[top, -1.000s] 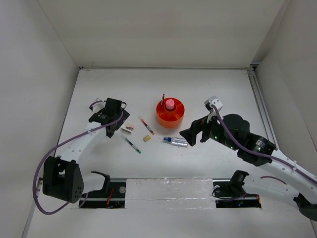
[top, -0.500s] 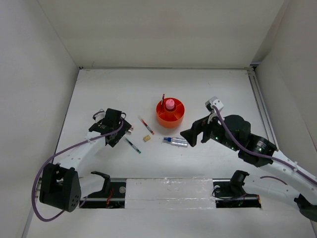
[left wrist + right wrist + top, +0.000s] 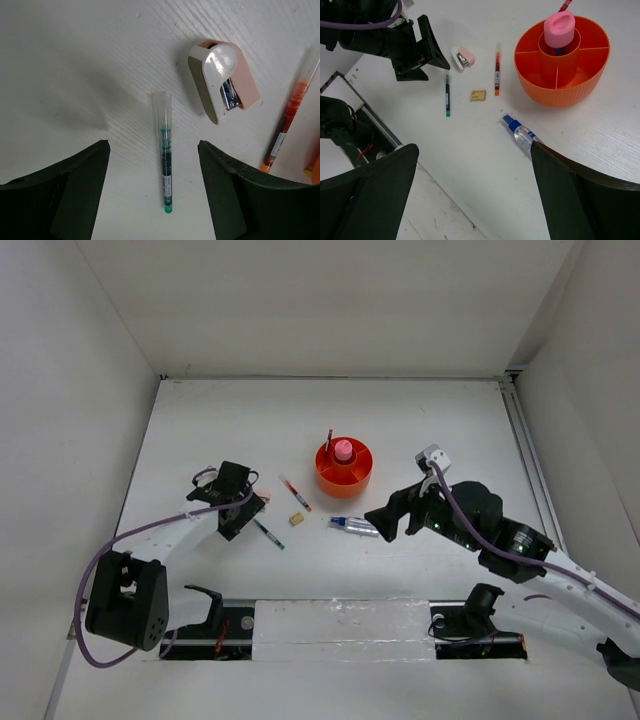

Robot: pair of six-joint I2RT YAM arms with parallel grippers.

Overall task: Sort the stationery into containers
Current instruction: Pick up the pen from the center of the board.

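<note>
Overall, the flat white table (image 3: 450, 420) carries every item. The round orange plastic organizer (image 3: 570, 90) has a ribbed outer wall, radial dividers and a central well. A smooth pink tube (image 3: 559, 25) stands upright in that well, with a thin red pen (image 3: 328, 435) leaning beside it.

The left gripper (image 3: 152, 165) is spread wide, one dark finger on each side of the green pen (image 3: 165, 165), clear of it. The right gripper (image 3: 475, 160) is also spread wide and holds nothing.

Seen from above:
- A silvery tube (image 3: 520, 132) with a blue cap lies at 6 o'clock from the organizer.
- A second red pen (image 3: 496, 70) with a clear barrel lies at 8 o'clock.
- The green pen lies beyond it, same bearing.
- The rounded white-pink stapler (image 3: 222, 82) lies at 1 o'clock from the green pen in the left wrist view.
- The small tan cube (image 3: 478, 95) sits at 7 o'clock from the organizer.
</note>
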